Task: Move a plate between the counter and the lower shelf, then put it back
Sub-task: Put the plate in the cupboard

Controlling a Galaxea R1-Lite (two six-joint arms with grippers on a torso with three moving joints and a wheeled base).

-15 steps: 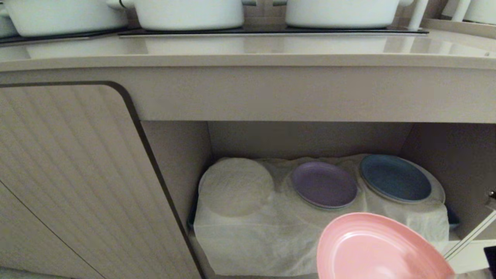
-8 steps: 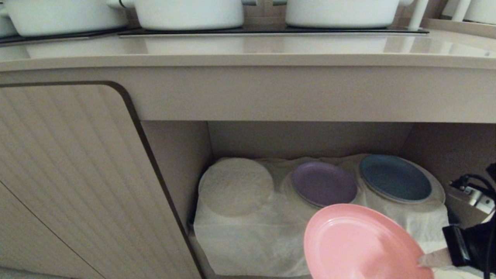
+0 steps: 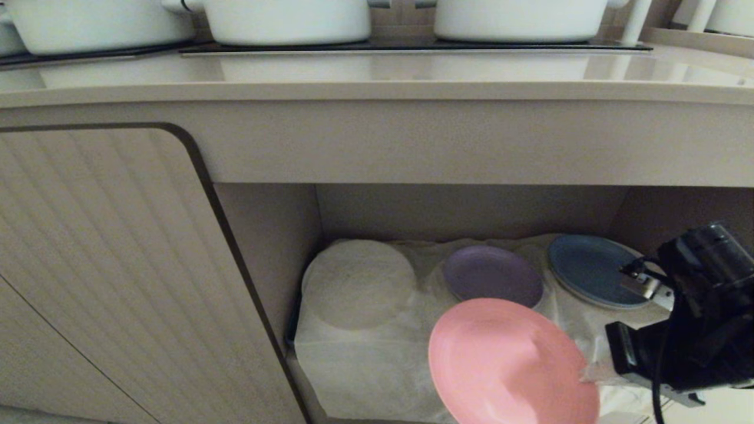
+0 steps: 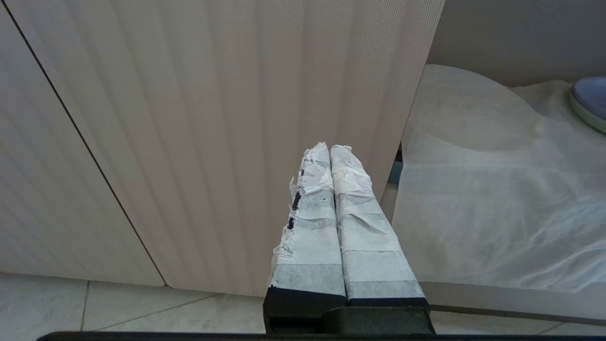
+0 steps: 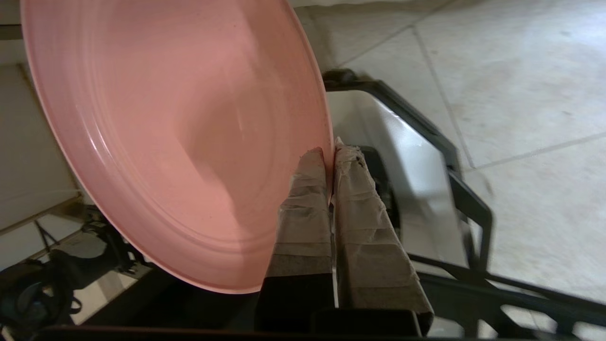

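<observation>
Pink plate carried before the lower shelf

Your right gripper [image 5: 330, 154] jaws pinch the round glossy pink plate [image 3: 506, 359] by its rim; level it above the cloth-draped lower shelf [image 3: 365, 359].

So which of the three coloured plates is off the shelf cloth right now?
The pink plate, pinched at its rim by the right hand; the purple plate and blue plate lie flat.

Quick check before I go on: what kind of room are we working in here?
Most likely a kitchen, perhaps a showroom one. White pots stand on a black hob set in the counter, and the open shelf below holds plates on a white cloth.
</observation>
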